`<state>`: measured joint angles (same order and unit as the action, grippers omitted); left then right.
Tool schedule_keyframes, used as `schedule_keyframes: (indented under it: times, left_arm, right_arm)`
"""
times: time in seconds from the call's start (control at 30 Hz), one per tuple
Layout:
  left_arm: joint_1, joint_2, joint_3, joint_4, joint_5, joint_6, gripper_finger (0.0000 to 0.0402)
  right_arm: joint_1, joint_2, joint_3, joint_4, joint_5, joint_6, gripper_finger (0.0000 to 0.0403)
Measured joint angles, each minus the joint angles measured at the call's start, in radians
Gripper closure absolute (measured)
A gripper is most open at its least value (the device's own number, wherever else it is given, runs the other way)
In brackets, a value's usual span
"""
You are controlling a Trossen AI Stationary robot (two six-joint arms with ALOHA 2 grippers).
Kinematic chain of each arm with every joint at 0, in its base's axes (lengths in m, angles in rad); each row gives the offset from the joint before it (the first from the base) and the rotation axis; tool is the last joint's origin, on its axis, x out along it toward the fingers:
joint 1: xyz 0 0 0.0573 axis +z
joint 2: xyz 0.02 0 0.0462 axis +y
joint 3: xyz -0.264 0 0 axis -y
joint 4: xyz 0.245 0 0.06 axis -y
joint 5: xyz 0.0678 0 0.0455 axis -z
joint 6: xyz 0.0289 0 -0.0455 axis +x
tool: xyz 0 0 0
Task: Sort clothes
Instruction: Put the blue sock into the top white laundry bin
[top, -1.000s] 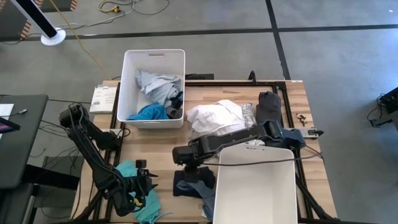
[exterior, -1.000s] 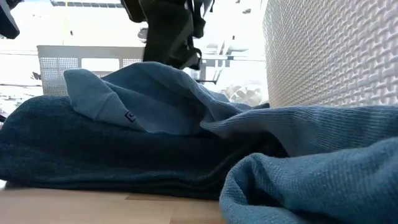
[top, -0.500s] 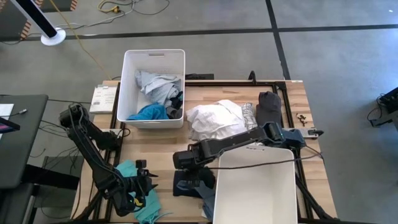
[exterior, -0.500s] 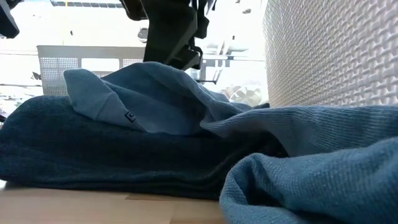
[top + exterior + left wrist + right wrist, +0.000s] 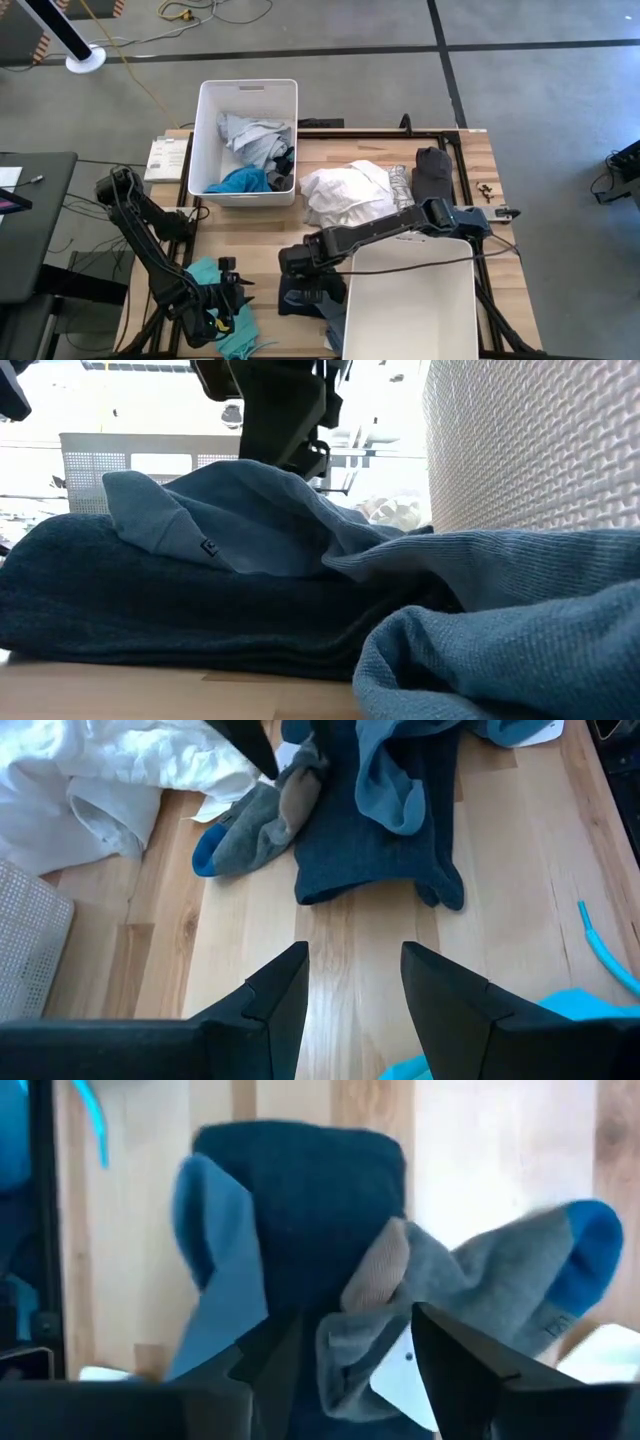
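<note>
Lowered since before, right gripper hangs over dark blue garment and grey sock, fingers spread, grasping nothing, sock between them. Left gripper fingers apart, empty, over worktop beside teal cloth.

Even, bright overhead light; soft shadows on worktop. Low view background blown out white. Right wrist view motion-blurred, others sharp.

High view looks straight down; low view faces level from tabletop, close behind the dark blue knitted garment, which both wrist views share.
</note>
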<state>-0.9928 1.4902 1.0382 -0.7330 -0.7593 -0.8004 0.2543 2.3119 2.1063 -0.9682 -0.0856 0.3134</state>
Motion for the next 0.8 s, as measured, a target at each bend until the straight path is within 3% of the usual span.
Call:
schedule_keyframes:
  times: [0.13, 0.3, 0.43, 0.63, 0.8]
  left_arm:
    - [0.000, 0.000, 0.000, 0.001, 0.000, 0.007, 0.0246]
    - [0.000, 0.000, 0.000, 0.001, 0.000, 0.007, 0.0246]
    - [0.000, 0.000, 0.000, 0.002, 0.000, 0.007, 0.0246]
    - [0.000, 0.000, 0.000, 0.002, 0.000, 0.007, 0.0246]
    - [0.000, 0.000, 0.000, 0.002, 0.000, 0.007, 0.0246]
  right_arm:
    - [-0.003, 0.000, 0.000, -0.003, 0.000, -0.004, 0.0187]
    - [-0.003, 0.000, 0.000, -0.005, -0.002, -0.012, 0.0213]
    - [-0.003, 0.016, 0.001, -0.014, -0.011, -0.023, 0.0263]
    - [-0.006, 0.044, -0.001, -0.029, -0.019, -0.033, 0.0381]
    - [-0.001, 0.036, 0.005, -0.027, -0.007, -0.042, 0.0394]
